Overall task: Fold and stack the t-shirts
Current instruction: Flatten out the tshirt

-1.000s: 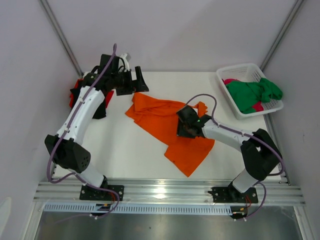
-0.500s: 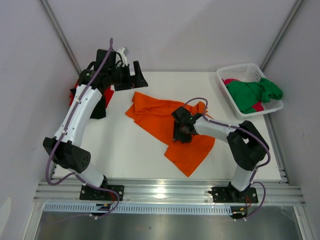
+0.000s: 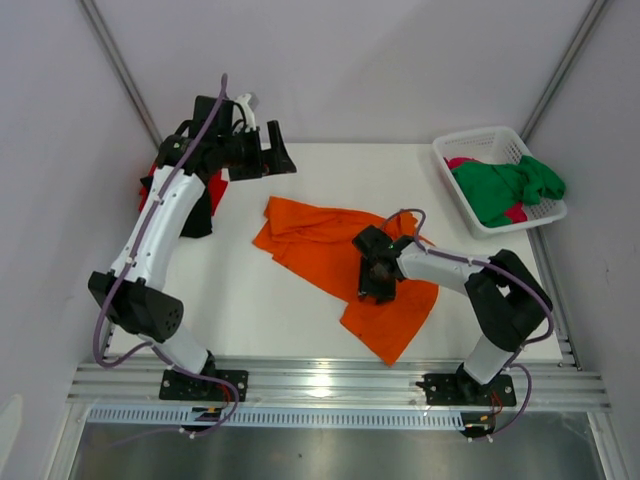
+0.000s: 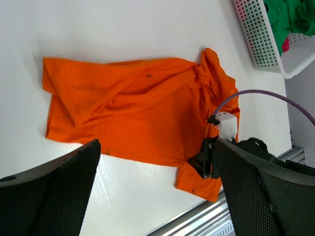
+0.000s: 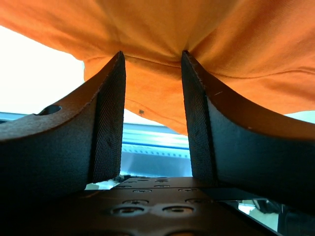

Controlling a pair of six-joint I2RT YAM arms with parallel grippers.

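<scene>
The orange t-shirt lies rumpled and partly spread in the middle of the table. My right gripper points down onto its right half. Its jaws stand apart, and their tips press into the cloth, which puckers between them. My left gripper hangs wide open above the back left of the table, holding nothing. A red t-shirt and a black one lie at the left edge, mostly hidden behind the left arm. Green and pink t-shirts sit bunched in the basket.
The white lattice basket stands at the back right corner. An aluminium rail runs along the near edge by the arm bases. White walls close in on the left, right and back.
The orange t-shirt has slid toward the near right together with my right gripper. My left gripper has barely moved, still open.
</scene>
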